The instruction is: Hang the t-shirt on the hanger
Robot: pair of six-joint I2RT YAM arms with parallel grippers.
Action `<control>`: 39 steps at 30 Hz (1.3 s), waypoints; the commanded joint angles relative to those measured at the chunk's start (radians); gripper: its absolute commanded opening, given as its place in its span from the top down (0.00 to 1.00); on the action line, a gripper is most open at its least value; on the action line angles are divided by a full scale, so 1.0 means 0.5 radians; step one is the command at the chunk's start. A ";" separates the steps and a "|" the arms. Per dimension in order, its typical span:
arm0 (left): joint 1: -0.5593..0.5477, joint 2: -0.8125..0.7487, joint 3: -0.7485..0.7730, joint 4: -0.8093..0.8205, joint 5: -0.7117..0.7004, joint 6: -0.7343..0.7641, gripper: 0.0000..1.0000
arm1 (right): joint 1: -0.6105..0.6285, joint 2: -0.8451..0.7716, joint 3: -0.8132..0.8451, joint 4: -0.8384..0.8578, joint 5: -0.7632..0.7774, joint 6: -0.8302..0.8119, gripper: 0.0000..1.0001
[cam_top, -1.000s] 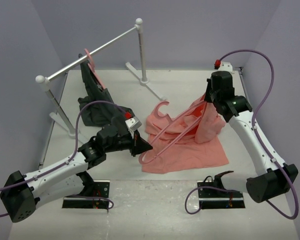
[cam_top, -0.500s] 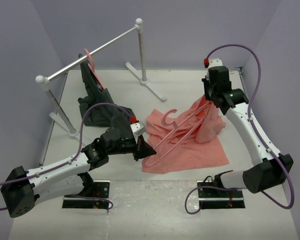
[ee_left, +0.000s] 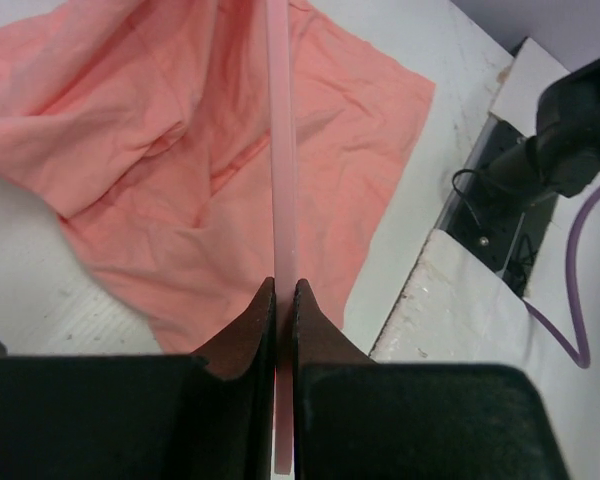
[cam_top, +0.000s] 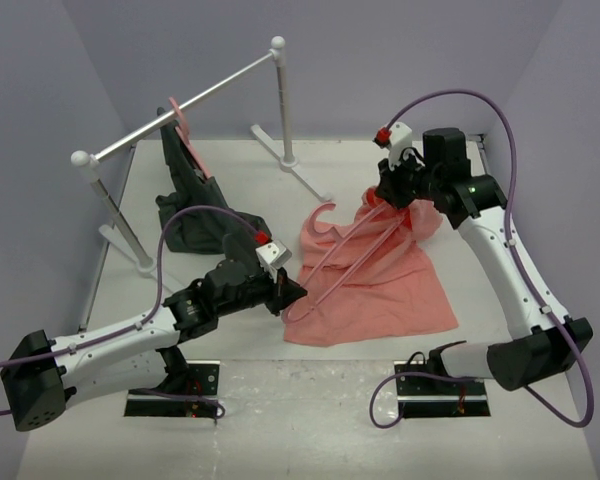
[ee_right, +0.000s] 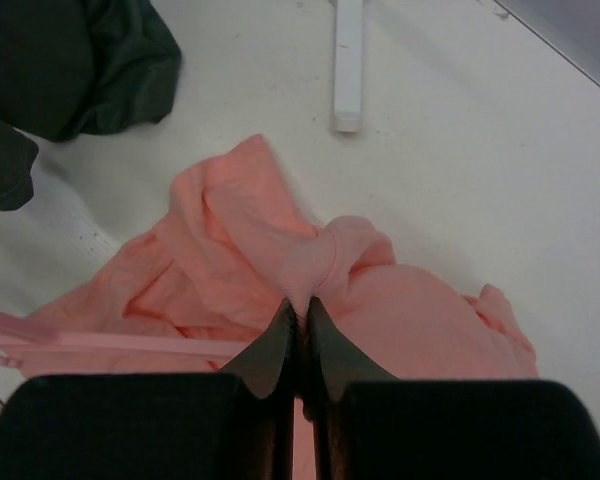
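The thin pink hanger [ee_left: 283,150], a triangle with a curved hook, lies slanted over the pink t-shirt [cam_top: 390,295] on the table [cam_top: 350,165]. The left claw [ee_left: 285,288] pinches its near end. The right claw [ee_right: 300,306] pinches a raised shirt fold, which seems to cover the hanger's far end.

A white table [cam_top: 380,165] carries a salmon-pink t-shirt [cam_top: 380,295], its lower part spread flat towards the near edge. At the rear left stands a white garment rack [cam_top: 180,108], where the bottom of a dark grey garment [cam_top: 195,225] pools on the surface.
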 commanded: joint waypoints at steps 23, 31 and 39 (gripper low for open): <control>-0.021 -0.172 -0.040 0.276 -0.438 0.208 1.00 | 0.027 -0.180 -0.208 0.068 0.423 0.261 0.94; -0.025 -0.068 -0.017 0.232 -0.613 0.217 1.00 | 0.029 -0.298 -0.226 -0.031 0.681 0.271 0.98; -0.029 -0.133 0.111 0.089 -0.492 0.288 1.00 | 0.029 -0.325 -0.155 -0.045 0.880 0.236 1.00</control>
